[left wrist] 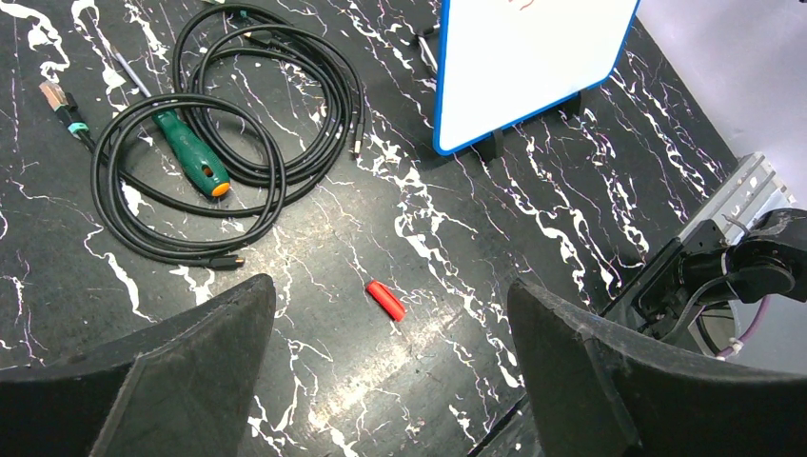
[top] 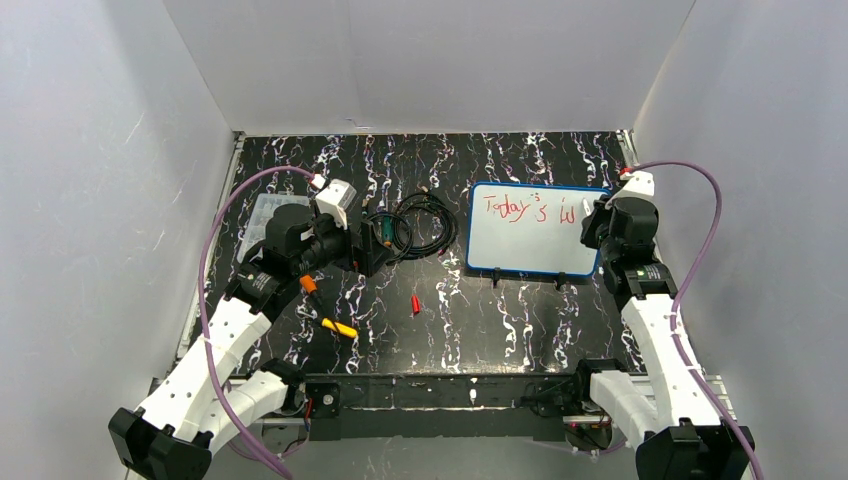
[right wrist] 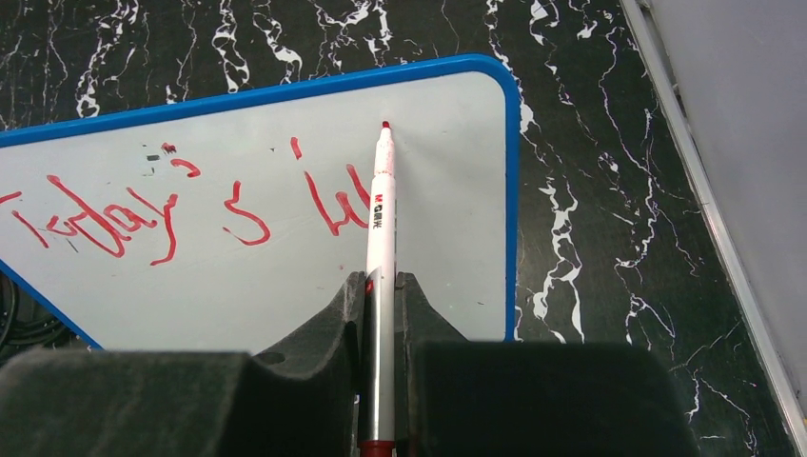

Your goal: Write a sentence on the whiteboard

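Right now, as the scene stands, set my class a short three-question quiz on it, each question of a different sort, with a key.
1. True or false: the right arm's jaws are shut on the marker.
2. Which thing lies among the loops of the black cable coil? A. green-handled screwdriver B. red cap C. clear box
3. Complete: the red sentence on the whiteboard begins with the word ____.
Key: 1 true; 2 A; 3 Today's.

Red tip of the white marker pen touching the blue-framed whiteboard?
Cannot tell. Right wrist view looks along the white marker pen; its tip overlaps the blue-framed whiteboard, hiding any gap.
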`<state>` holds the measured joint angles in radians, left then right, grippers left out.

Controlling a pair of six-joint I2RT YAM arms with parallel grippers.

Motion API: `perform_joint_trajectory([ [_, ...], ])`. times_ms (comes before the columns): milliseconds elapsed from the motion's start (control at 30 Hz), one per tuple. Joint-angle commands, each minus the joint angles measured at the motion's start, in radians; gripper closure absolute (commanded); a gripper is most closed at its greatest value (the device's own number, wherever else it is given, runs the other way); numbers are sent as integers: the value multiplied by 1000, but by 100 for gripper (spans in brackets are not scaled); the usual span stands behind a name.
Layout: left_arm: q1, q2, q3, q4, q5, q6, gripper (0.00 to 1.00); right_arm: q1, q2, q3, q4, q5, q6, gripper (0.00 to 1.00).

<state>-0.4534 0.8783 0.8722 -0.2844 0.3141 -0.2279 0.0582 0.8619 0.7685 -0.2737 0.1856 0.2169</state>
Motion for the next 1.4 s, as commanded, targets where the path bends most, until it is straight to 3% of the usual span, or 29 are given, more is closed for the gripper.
perform_joint_trajectory([
  [0, 3, -15, -9, 13, 19, 3, 10, -6, 11, 2, 12, 20, 2, 99],
  [933, 4, -19, -11, 17, 22, -2, 10, -6, 12, 53, -199, 10, 45, 99],
  [1367, 4, -6, -12, 19, 24, -2, 10, -6, -51, 58, -12, 88, 21, 99],
])
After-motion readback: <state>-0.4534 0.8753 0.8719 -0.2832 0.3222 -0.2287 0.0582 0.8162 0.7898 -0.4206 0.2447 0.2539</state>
